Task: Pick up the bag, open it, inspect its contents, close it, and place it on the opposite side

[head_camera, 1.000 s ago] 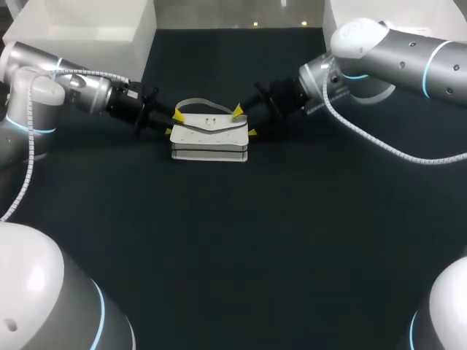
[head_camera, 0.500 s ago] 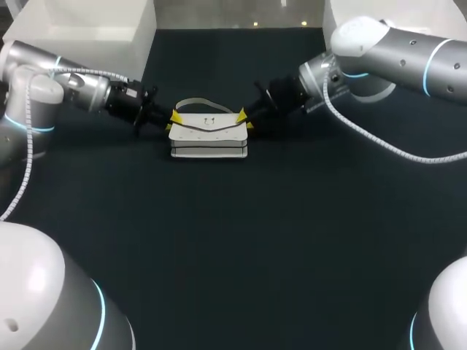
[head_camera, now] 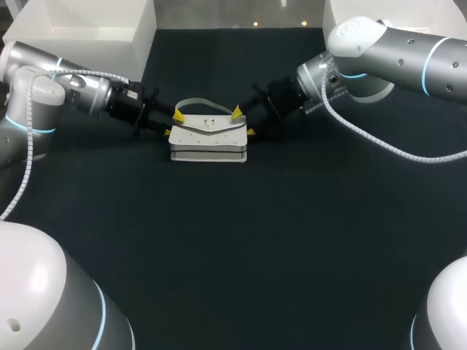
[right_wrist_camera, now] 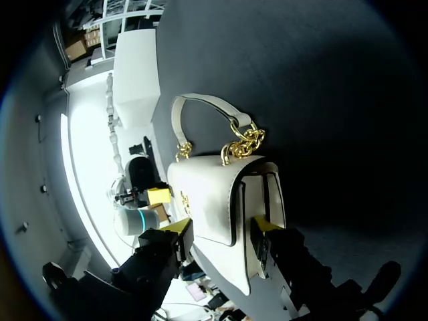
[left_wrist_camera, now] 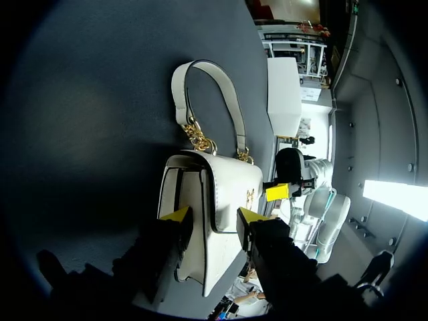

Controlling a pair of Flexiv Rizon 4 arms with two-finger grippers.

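Observation:
A white handbag (head_camera: 208,138) with a gold chain and a white handle (head_camera: 197,102) lies on its back on the dark table, at the middle of its far half. My left gripper (head_camera: 174,124) is at the bag's left end, open, one yellow tip by the back face and one by the front. At the bag's right end my right gripper (head_camera: 244,122) stands open the same way. In the left wrist view the bag (left_wrist_camera: 214,221) sits between the left gripper's (left_wrist_camera: 212,217) fingers. The right wrist view shows the bag (right_wrist_camera: 214,200) with its flap down, between the right gripper's (right_wrist_camera: 219,227) fingers.
A white box (head_camera: 80,29) stands at the table's back left corner and another white box (head_camera: 350,9) at the back right. The dark tabletop (head_camera: 233,240) stretches wide in front of the bag.
Both grippers' fingers closed in on the bag's ends half a second ago and have since spread apart again. The bag stays in about the same place.

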